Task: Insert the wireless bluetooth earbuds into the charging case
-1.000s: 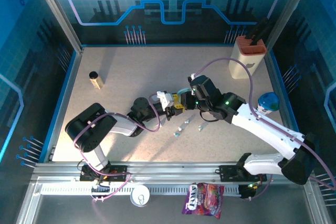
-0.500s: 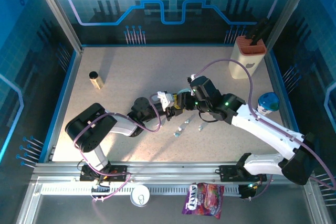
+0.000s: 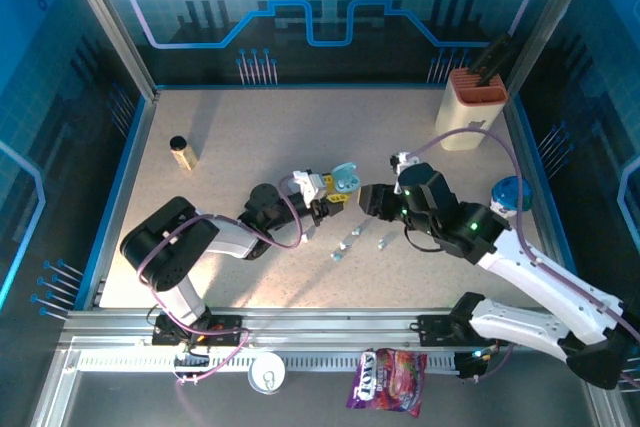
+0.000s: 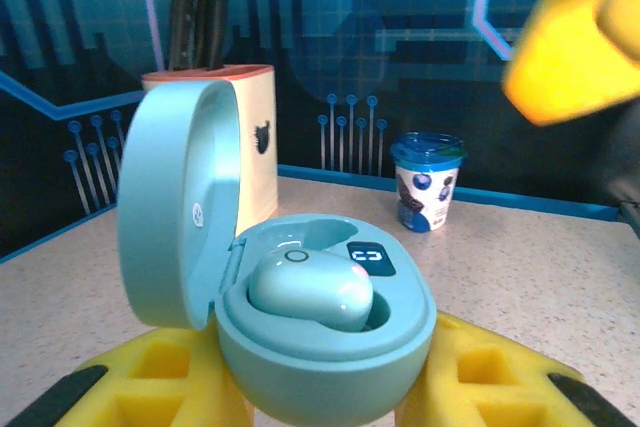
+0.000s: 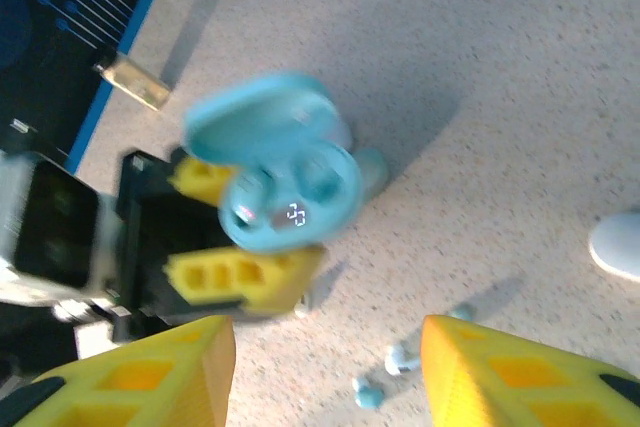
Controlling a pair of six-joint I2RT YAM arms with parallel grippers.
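At the far left of the speckled beige desk [image 3: 250, 127] stands a small brown bottle [image 3: 180, 152] with a dark cap, well apart from everything else. The left arm [image 3: 200, 237] lies low and reaches toward the middle. The left jaws are narrow and pinch the round teal plastic charging case [image 3: 345, 179] from both sides, with the yellow fingers [image 4: 150, 387] pressed on its lower half. The case sits upright with its lid [image 4: 180, 217] swung open to one side, so the open mouth faces up. One pale teal earbud [image 4: 310, 287] already rests inside. Whether the other pocket is free is hard to tell.

Just toward the near edge from the case, the tiny white-and-teal wireless earbuds [image 3: 345, 244] lie loose on the desk. I can count four, close together. They are too small to tell which way their stems point.

The right jaws hang just to the right of the case, near it but not touching. Their two yellow pads [image 5: 150, 367] stand wide apart with nothing between them. Seen from the right wrist, two loose buds [image 5: 400, 357] lie on the desk in the gap ahead of these pads, lower than the case. So the right arm [image 3: 520, 267] is the nearer one to the buds. I think its next job is to go down for one, then carry it up and left to the open mouth.

Far right stand a white cup [image 3: 512, 195] with a blue lid and a cream knife block [image 3: 470, 112].
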